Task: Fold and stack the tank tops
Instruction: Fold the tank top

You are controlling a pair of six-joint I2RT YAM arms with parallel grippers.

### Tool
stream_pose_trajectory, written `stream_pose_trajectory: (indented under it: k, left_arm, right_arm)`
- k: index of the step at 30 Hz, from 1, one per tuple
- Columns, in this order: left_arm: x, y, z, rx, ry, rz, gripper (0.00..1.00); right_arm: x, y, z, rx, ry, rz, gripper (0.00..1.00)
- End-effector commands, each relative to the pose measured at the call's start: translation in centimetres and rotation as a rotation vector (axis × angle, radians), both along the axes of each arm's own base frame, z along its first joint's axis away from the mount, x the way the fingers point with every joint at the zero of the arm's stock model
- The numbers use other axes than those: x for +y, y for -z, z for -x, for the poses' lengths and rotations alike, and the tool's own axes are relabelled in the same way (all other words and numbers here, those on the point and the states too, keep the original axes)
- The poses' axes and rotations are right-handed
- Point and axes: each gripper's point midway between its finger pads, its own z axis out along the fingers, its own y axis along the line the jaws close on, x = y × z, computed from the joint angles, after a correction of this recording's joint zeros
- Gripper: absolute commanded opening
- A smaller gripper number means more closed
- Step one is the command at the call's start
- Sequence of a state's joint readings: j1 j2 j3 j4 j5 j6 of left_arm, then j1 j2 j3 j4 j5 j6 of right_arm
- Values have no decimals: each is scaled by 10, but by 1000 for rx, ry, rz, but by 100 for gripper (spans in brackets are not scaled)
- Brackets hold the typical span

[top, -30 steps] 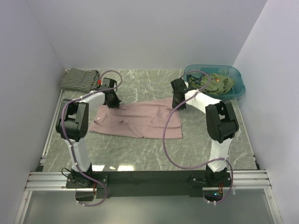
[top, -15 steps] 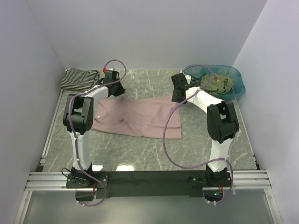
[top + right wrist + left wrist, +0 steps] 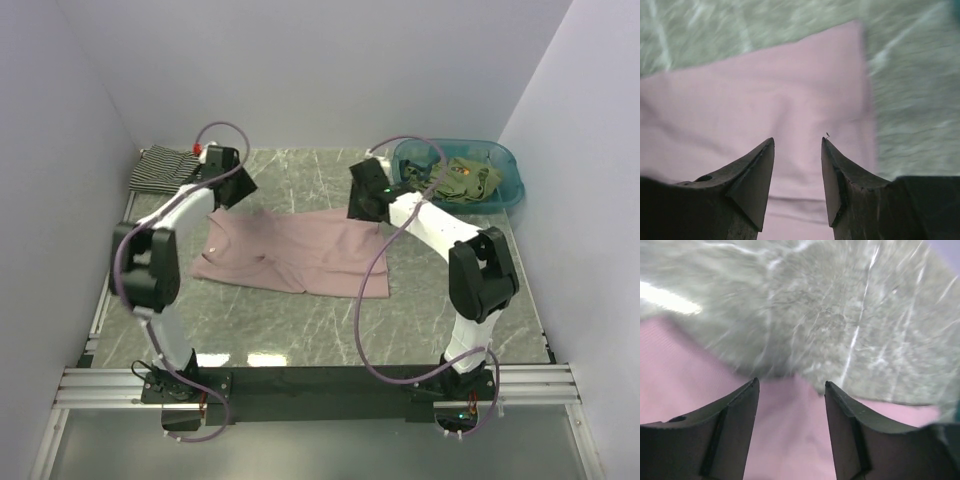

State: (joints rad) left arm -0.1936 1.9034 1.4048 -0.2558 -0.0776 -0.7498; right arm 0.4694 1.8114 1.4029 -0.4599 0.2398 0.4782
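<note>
Pink tank top [image 3: 300, 250] lies flat under left pincer [image 3: 791, 382] and right pincer [image 3: 798, 140] — both spread open.

One pink tank top [image 3: 290, 250]; one striped tank top [image 3: 165, 170]; olive tank tops [image 3: 462, 178], perhaps two, bunched together; one teal basin [image 3: 512, 175].

Marble table [image 3: 300, 325]: pink top [image 3: 300, 250], striped top [image 3: 165, 168], teal basin [image 3: 512, 190].
</note>
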Motion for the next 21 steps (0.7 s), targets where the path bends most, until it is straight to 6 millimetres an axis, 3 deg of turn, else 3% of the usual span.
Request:
stream_pose_trajectory:
  k: [1,3,4,5,6,8,9,11,15,21]
  left_arm:
    - [29,-48,44,-10,-192,-4,60]
    - [34,-38,79,36,-248,42,58]
    - [35,-16,102,96,-257,49,54]
    - [34,-19,111,92,-284,95,54]
    - [29,-14,120,111,-269,126,53]
    - [26,7,141,157,-289,172,50]
    - [21,14,146,172,-279,198,50]
    - [21,30,157,201,-292,210,47]
    - [24,50,169,250,-323,211,46]
    - [49,80,193,344,-476,191,46]
  right_arm:
    - [21,6,1,18,-42,-11,49]
    - [25,14,-12,36,-40,15,49]
    - [27,17,-17,38,-44,18,48]
    - [32,7,-31,14,-41,5,48]
    - [30,22,-32,55,-37,34,47]
    - [36,19,-45,40,-39,30,47]
    - [34,32,-47,70,-31,49,46]
    - [33,33,-54,69,-18,64,45]
    - [17,54,-59,108,28,106,43]
    - [-6,78,-56,168,75,141,42]
